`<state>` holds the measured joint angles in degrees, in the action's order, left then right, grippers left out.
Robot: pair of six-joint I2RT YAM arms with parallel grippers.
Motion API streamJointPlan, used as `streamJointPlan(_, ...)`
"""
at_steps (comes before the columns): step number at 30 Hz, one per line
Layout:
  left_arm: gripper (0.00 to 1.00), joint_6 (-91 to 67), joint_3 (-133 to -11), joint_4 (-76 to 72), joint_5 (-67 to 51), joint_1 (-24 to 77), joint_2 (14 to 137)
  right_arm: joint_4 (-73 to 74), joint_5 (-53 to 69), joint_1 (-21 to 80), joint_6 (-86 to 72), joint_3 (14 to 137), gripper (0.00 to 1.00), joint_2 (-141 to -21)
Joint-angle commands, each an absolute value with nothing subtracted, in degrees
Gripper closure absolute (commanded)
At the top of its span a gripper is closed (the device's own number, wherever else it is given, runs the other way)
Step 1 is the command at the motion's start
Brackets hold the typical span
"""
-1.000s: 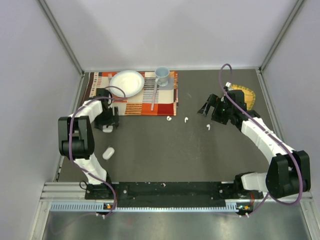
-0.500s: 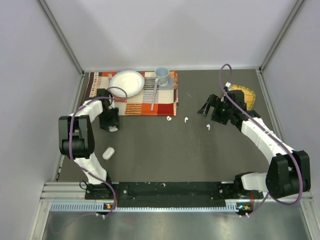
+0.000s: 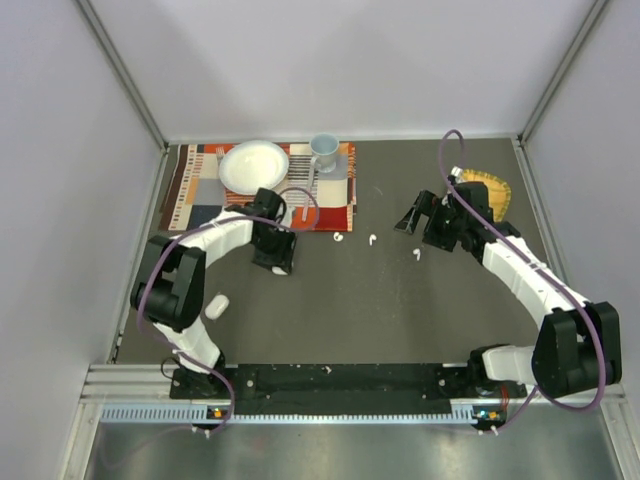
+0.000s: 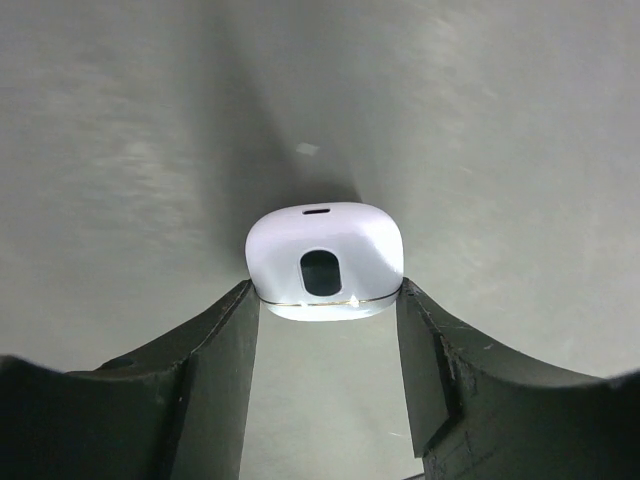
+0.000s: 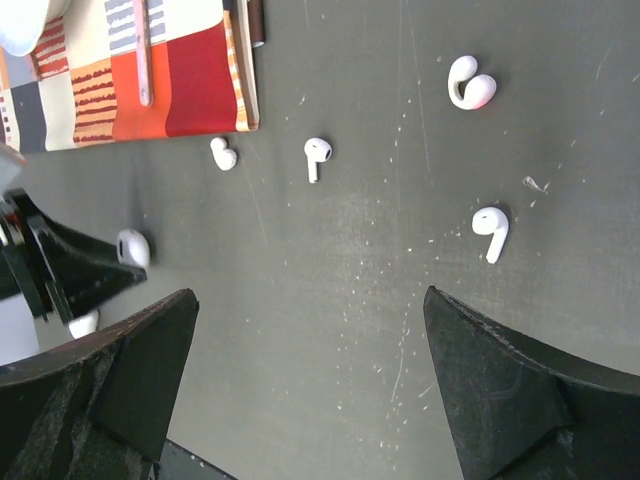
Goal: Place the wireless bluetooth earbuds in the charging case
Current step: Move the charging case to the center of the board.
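My left gripper [image 4: 325, 290] is shut on the charging case [image 4: 323, 262], a white rounded case with a dark oval opening and a thin gold seam. In the top view the left gripper [image 3: 277, 262] holds it low over the table below the placemat. Three white earbuds lie on the dark table: one [image 3: 339, 237], one [image 3: 373, 240] and one [image 3: 416, 254]. The right wrist view shows them as a bud [image 5: 224, 153], a stemmed bud [image 5: 318, 155] and a stemmed bud [image 5: 491, 228]. My right gripper [image 5: 310, 300] is open and empty above them, right of centre in the top view [image 3: 412, 215].
A patterned placemat [image 3: 330, 212] at the back left holds a white plate [image 3: 253, 166], a cup [image 3: 324, 150] and a spoon. A white hook-shaped piece [image 5: 470, 85] lies near the earbuds. Another small white oval piece [image 3: 216, 306] lies at the left. A yellow object [image 3: 490, 190] lies back right.
My left arm has swung right, from the placemat's left end to below its middle, carrying the case. The right arm and the earbuds have not moved.
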<state>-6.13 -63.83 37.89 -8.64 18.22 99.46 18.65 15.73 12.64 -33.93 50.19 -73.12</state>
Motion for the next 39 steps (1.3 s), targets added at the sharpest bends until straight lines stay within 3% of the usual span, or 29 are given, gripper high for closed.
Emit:
streamJointPlan(1,0.42,-7.82,-59.86,33.67,-12.39,23.72,93.43,18.63,15.12,13.10,-35.51,49.22,0.05,-70.76)
streamJointPlan(8,0.41,-14.32,-57.39,27.51,-17.84,31.19,93.60,18.55,14.41,13.10,-38.14,48.16,0.05,-70.49)
streamJointPlan(20,0.38,-12.66,-61.96,28.91,-13.63,39.99,99.58,18.54,13.71,13.10,-39.64,47.29,0.05,-70.93)
streamJointPlan(26,0.24,-11.87,-61.96,29.27,-11.87,40.87,97.48,18.54,13.27,13.10,-40.60,47.02,0.04,-71.98)
streamJointPlan(32,0.22,-10.99,-63.02,32.60,-3.62,40.87,93.18,17.67,13.62,14.76,-42.37,46.50,0.05,-71.72)
streamJointPlan(39,0.08,-11.52,-62.32,36.03,11.60,39.38,83.07,16.44,13.36,21.43,-44.64,43.25,0.05,-72.33)
